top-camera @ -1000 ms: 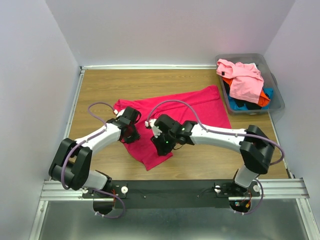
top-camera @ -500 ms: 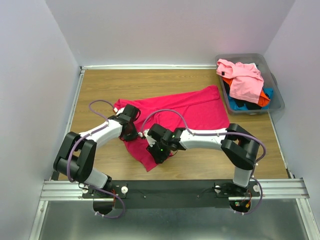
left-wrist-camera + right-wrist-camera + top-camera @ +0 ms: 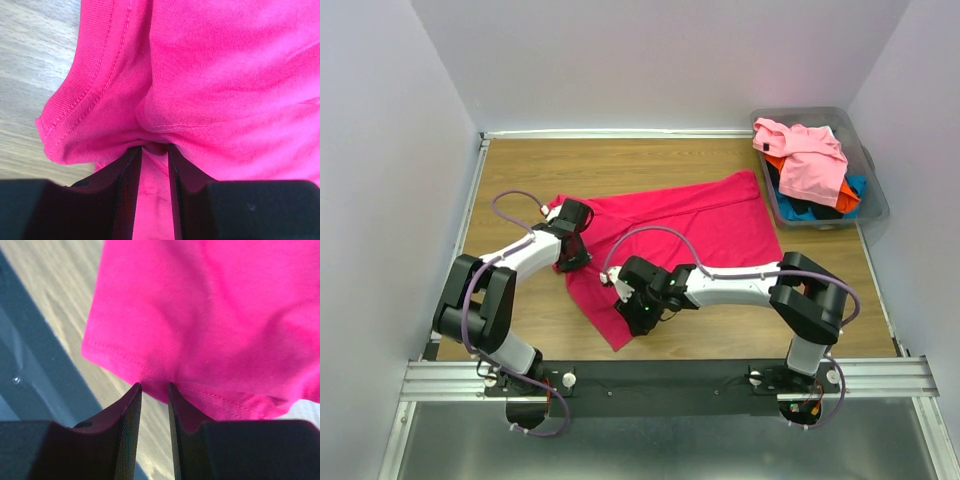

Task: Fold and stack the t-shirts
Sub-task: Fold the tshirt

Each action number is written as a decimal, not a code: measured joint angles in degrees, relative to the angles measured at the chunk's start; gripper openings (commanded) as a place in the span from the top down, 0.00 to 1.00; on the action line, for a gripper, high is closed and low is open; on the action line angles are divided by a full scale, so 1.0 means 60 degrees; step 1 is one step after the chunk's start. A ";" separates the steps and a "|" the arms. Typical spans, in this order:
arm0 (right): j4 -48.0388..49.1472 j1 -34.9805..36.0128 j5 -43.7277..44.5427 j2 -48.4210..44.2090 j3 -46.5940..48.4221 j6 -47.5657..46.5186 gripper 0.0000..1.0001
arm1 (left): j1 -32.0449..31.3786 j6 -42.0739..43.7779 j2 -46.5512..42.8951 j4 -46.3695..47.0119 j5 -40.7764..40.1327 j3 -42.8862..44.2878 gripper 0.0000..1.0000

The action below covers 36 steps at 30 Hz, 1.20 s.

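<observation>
A crimson-magenta t-shirt [image 3: 710,220] lies spread and partly rumpled on the wooden table [image 3: 520,170]. My left gripper [image 3: 572,258] is at its left edge, shut on a bunched fold of the shirt [image 3: 225,65] beside a hemmed edge, with cloth between the fingers [image 3: 127,190]. My right gripper [image 3: 642,312] is at the shirt's near corner, its tips [image 3: 154,385] pinching the stitched hem of the shirt [image 3: 210,305] above the table. A light pink t-shirt [image 3: 810,155] lies on top of orange [image 3: 848,197], blue [image 3: 857,183] and black [image 3: 810,208] ones at the back right.
A grey plastic bin [image 3: 875,195] at the back right corner holds the other shirts. White walls enclose the table on the left, back and right. The black rail [image 3: 660,380] with both arm bases runs along the near edge.
My left gripper has moved slightly back and left with the shirt's edge. My right gripper has moved nearer, dragging the near corner of the shirt toward the front.
</observation>
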 measured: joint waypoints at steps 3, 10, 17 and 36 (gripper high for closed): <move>-0.0204 0.0153 -0.0189 0.0004 0.0069 -0.0004 0.64 | 0.0007 0.0062 -0.0029 0.0051 0.0007 -0.0044 0.63; -0.1100 0.0517 -0.0350 -0.0109 0.0535 0.0033 0.50 | 0.0317 0.0087 -0.0539 0.0189 -0.0153 -0.0543 0.63; -0.1614 -0.0310 0.0929 -0.1625 0.0809 0.0299 0.44 | 0.0630 0.0102 -0.1049 -0.0692 -0.0324 -0.0772 0.59; -0.1774 -0.5963 0.3544 -0.0554 0.0361 0.1876 0.42 | 0.1887 0.1246 -0.1421 -0.0659 -0.0091 0.0127 0.35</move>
